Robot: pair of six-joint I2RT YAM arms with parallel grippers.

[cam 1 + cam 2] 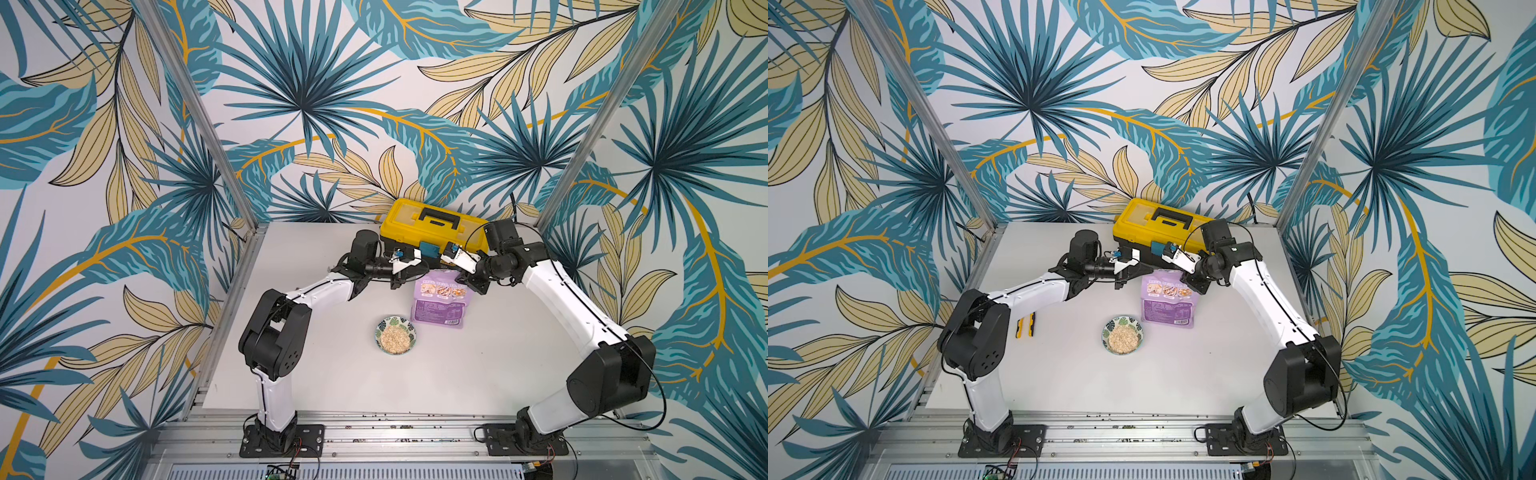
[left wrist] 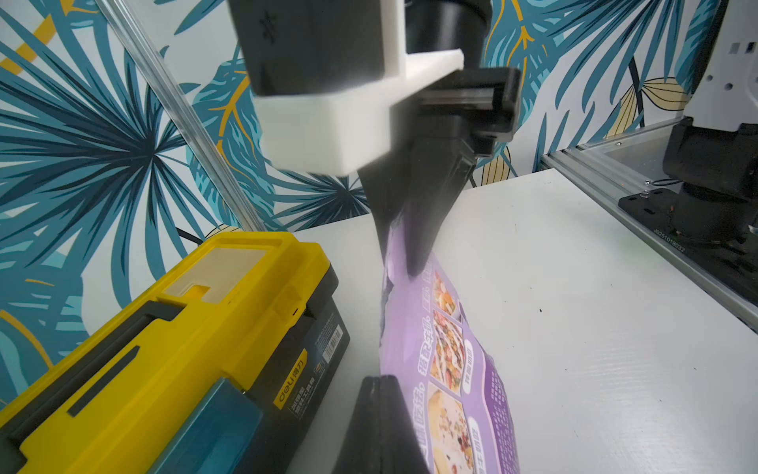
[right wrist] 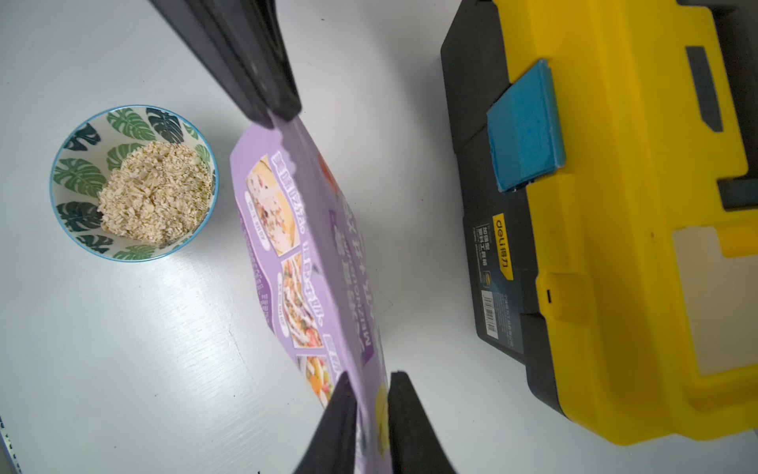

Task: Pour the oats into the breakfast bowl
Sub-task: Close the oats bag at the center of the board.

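Note:
The breakfast bowl (image 1: 380,328) (image 1: 1106,328) (image 3: 78,172), white with green leaves, stands mid-table and holds a heap of pale oats (image 1: 395,338) (image 1: 1122,338) (image 3: 156,193). Just behind it to the right, the lilac pouch (image 1: 438,307) (image 1: 1168,307) (image 2: 451,369) (image 3: 295,254) stands upright on the table. My left gripper (image 1: 410,277) (image 1: 1133,276) (image 2: 380,379) is shut on the pouch's top left corner. At the top right corner my right gripper (image 1: 461,278) (image 1: 1185,277) (image 3: 371,375) straddles the edge, its jaws slightly apart.
A yellow-and-black toolbox (image 1: 432,224) (image 1: 1163,224) (image 2: 164,349) (image 3: 615,205) sits close behind the pouch at the back of the table. A small yellow-and-black tool (image 1: 1025,326) lies by the left arm. Metal frame posts rise at both back corners.

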